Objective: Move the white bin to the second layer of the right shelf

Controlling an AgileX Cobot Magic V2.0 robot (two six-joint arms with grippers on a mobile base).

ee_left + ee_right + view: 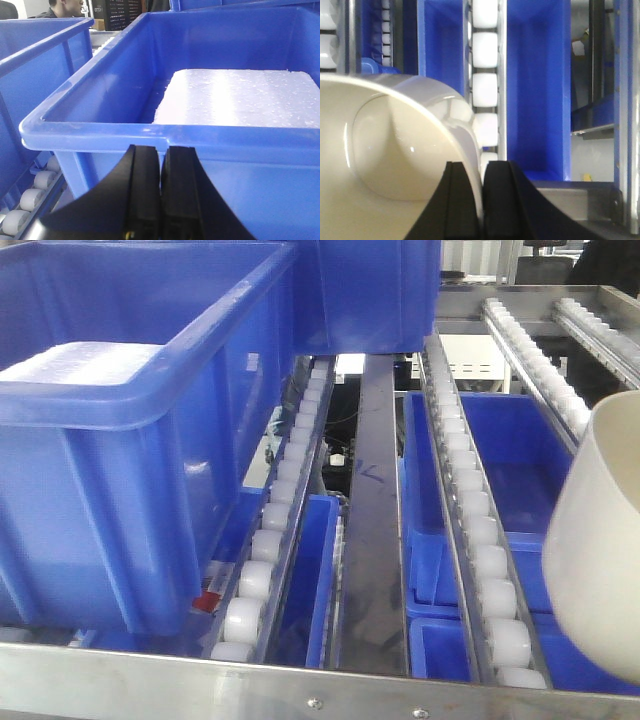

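The right gripper's black fingers clamp the white bin's rim at lower left of the wrist frame, above roller rails. The left gripper's fingers sit together before a blue crate.

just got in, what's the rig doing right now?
The right gripper has its fingers pinched on the wall of the white bin, holding it over the roller rails at the right of the rack. The left gripper is shut on nothing, in front of a blue crate with a white foam slab inside. The bin isn't set down yet.
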